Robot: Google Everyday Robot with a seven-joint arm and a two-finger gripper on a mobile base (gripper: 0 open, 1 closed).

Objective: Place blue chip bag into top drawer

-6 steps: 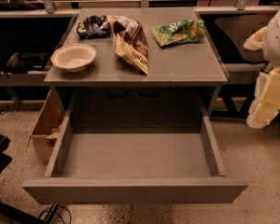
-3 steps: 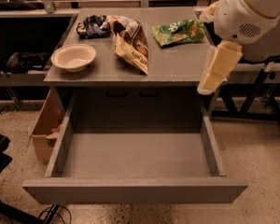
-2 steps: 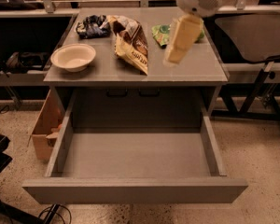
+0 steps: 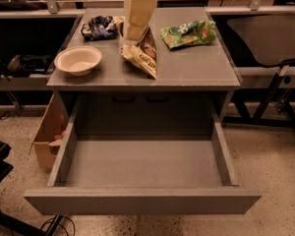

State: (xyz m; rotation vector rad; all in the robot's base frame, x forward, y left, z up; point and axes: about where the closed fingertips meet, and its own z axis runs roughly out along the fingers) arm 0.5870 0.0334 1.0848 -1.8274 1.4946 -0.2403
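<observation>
One each: blue chip bag (image 4: 99,27), tan bag (image 4: 143,55), green bag (image 4: 188,33), bowl (image 4: 77,59), open top drawer (image 4: 142,200); end effector (image 4: 135,31) above bags, grip unclear.

Movement recorded for the gripper (image 4: 135,29) only. Two seconds ago it hung off the right edge of the countertop (image 4: 201,69), outside the cabinet. One second ago it had crossed to the right rear corner, beside the green bag (image 4: 188,33). At 0.7 seconds ago it was in front of that bag, hiding part of it. It now stands further left, over the upper end of the tan-and-brown bag (image 4: 144,54), to the right of the blue chip bag (image 4: 99,27). The green bag is in full view again. The arm's rounded body has left the top of the view.
</observation>
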